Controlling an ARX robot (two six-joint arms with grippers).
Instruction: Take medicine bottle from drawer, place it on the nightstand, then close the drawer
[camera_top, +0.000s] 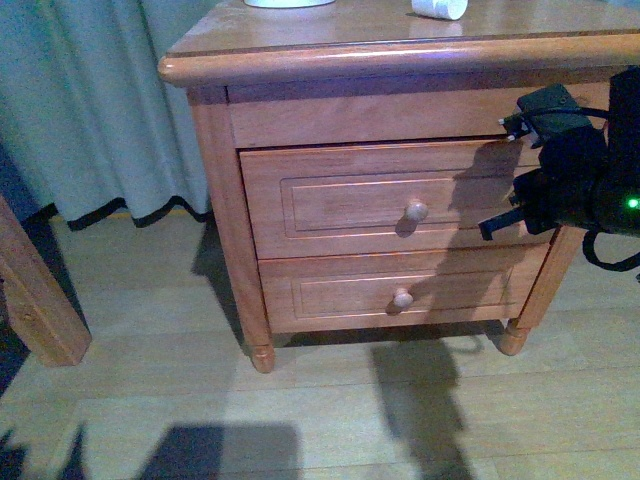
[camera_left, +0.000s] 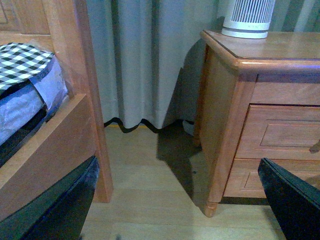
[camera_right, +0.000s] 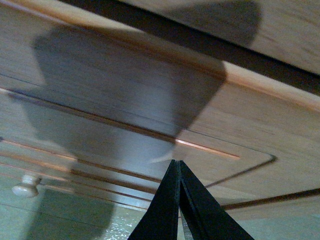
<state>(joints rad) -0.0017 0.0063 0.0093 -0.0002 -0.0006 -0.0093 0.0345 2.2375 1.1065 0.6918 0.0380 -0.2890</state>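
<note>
The medicine bottle, small and white, lies on the nightstand top near the middle. The upper drawer has its round knob facing me, and its front stands a little forward of the frame. My right gripper is shut and empty, its tip at the right part of the drawer front. In the right wrist view the shut fingertips touch or nearly touch the drawer's recessed panel, with the knob off to one side. My left gripper is open and empty over the floor, away from the nightstand.
The lower drawer is shut. A white ribbed appliance stands on the nightstand top. A bed frame post and bedding are beside the left arm. A wooden leg stands left. A grey curtain hangs behind.
</note>
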